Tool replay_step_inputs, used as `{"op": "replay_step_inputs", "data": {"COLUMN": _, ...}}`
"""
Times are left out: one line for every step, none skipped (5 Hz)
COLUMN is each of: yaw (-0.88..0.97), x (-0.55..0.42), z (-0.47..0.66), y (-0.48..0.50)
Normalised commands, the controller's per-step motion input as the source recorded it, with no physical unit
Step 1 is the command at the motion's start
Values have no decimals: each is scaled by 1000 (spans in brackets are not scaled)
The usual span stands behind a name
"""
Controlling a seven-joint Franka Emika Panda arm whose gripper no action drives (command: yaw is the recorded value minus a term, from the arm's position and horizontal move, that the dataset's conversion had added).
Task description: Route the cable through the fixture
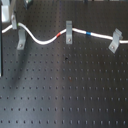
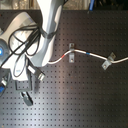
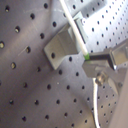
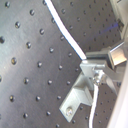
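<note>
First wrist view: the hand (image 3: 102, 62) sits close above the fixture (image 3: 62, 46), a small grey metal clip of folded sheet bolted to the counter (image 3: 25, 80), a matt black plate with a regular grid of holes. The cable (image 3: 75, 27), a thin white cord, passes above the clip and runs up to the hand's grey fingertip; whether the hand is clenched on it or released cannot be told. The second wrist view shows the same clip from its other side, with its mounting screw, and the cord trailing away from the hand over bare plate.

In the second exterior view the white arm (image 2: 47, 30) hides the hand and this clip. The first exterior view alone shows the whole run: beyond the fixture, away from the hand, the cord curves to a second narrow clip (image 1: 68, 32), with a red band (image 1: 60, 36) on its hand side and a blue band (image 1: 88, 34) past it, then reaches a broader tilted clip (image 1: 116, 41). The plate in front of the clips lies open
</note>
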Motion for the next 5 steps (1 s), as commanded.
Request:
{"op": "replay_step_inputs", "data": {"yaw": -77, "x": -157, "z": 250, "y": 169}}
{"op": "replay_step_inputs", "data": {"yaw": 0, "x": -157, "z": 47, "y": 383}}
{"op": "replay_step_inputs", "data": {"yaw": 0, "x": -68, "z": 1, "y": 363}}
{"op": "replay_step_inputs", "data": {"yaw": 0, "x": -61, "z": 212, "y": -4}}
{"op": "replay_step_inputs", "data": {"yaw": 11, "x": -175, "z": 21, "y": -132}}
